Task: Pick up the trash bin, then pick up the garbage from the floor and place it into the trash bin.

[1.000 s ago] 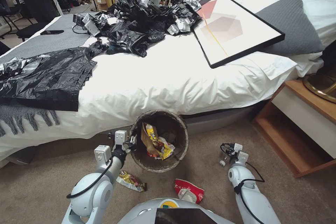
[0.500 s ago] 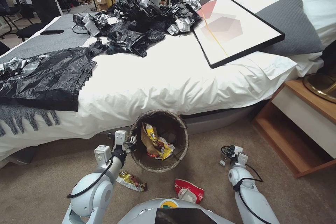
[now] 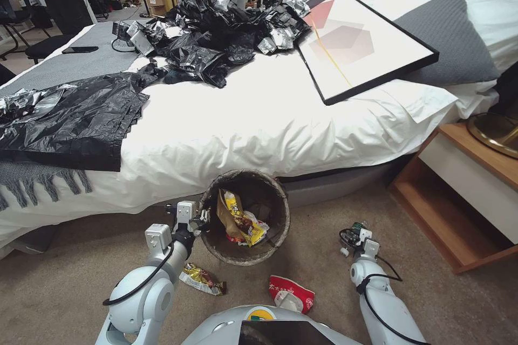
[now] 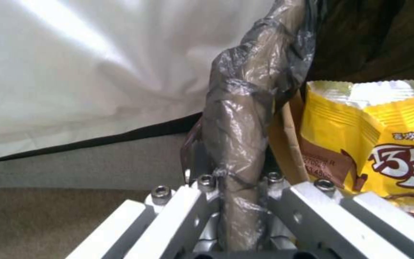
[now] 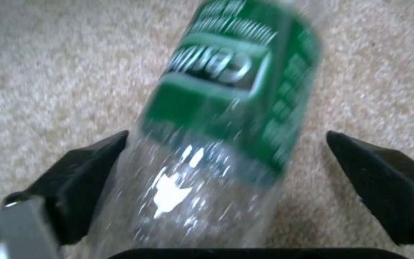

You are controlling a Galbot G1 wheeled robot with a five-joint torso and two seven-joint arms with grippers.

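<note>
The trash bin [image 3: 280,226], lined with a dark bag, stands on the floor [image 3: 324,259] against the bed, holding a yellow snack wrapper [image 4: 379,144] and a brown paper bag [image 3: 224,213]. My left gripper [image 3: 200,220] is shut on the bin's bag-covered rim [image 4: 245,108]. My right gripper [image 3: 353,237] is low over the carpet to the bin's right, open, its black fingers [image 5: 82,169] on either side of a clear bottle with a green label [image 5: 235,72] lying on the floor. More garbage lies near my base: a crumpled snack wrapper [image 3: 202,278] and a red-and-white carton [image 3: 291,294].
A bed [image 3: 259,124] with white sheets runs across the back, carrying black bags [image 3: 70,118] and a framed picture [image 3: 356,38]. A wooden nightstand [image 3: 464,194] stands at the right. Open carpet lies between the bin and the nightstand.
My right gripper has dropped lower toward the carpet and now straddles the green bottle. The left gripper and the bin have not moved.
</note>
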